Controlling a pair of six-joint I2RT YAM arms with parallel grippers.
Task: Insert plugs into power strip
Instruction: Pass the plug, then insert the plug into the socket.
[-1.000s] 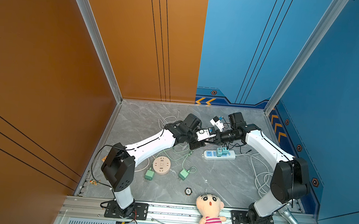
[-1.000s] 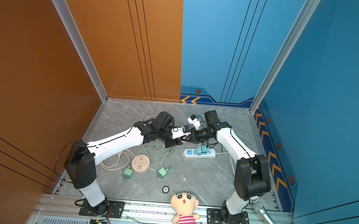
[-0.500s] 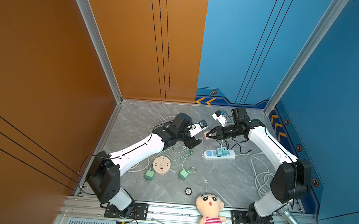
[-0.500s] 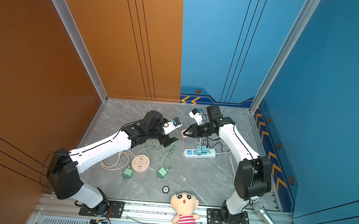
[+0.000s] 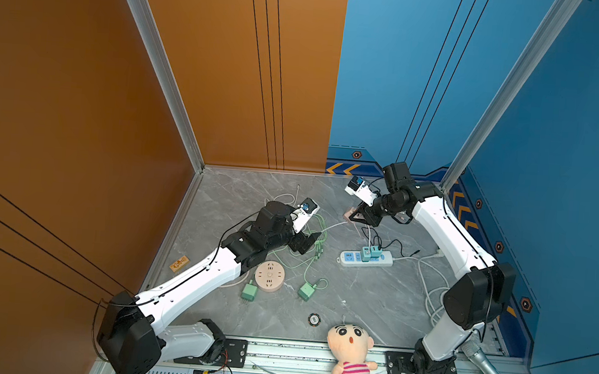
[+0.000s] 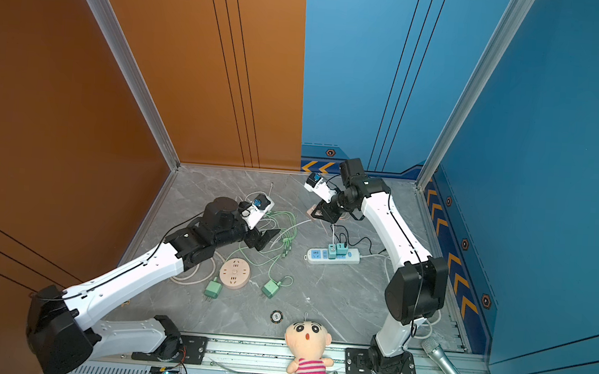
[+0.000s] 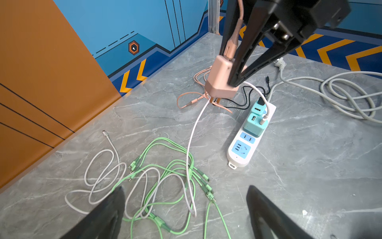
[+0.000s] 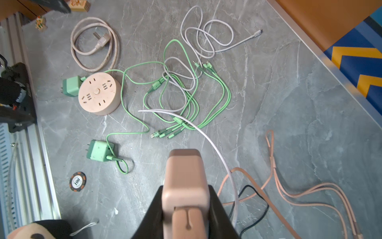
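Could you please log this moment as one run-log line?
right claw: shut on pink plug | left claw: open, empty | teal plugs: in power strip | green plugs: unplugged

- Both top views hang high above the arms' bases, far from either claw. They look steeply down on the whole grey floor (image 5: 373,303) and share nearly everything.
- The left wrist view sits just behind the left claw (image 7: 186,188), well above the floor. It faces out between the spread fingers (image 7: 107,211) toward the power strip (image 7: 241,151) ahead and the right claw (image 7: 227,70) beyond.
- The right wrist view looks down along the right claw, very close to the pink plug (image 8: 184,175) it grips.
- Both wrist views share the green cables (image 8: 178,120) lying ahead of each claw.
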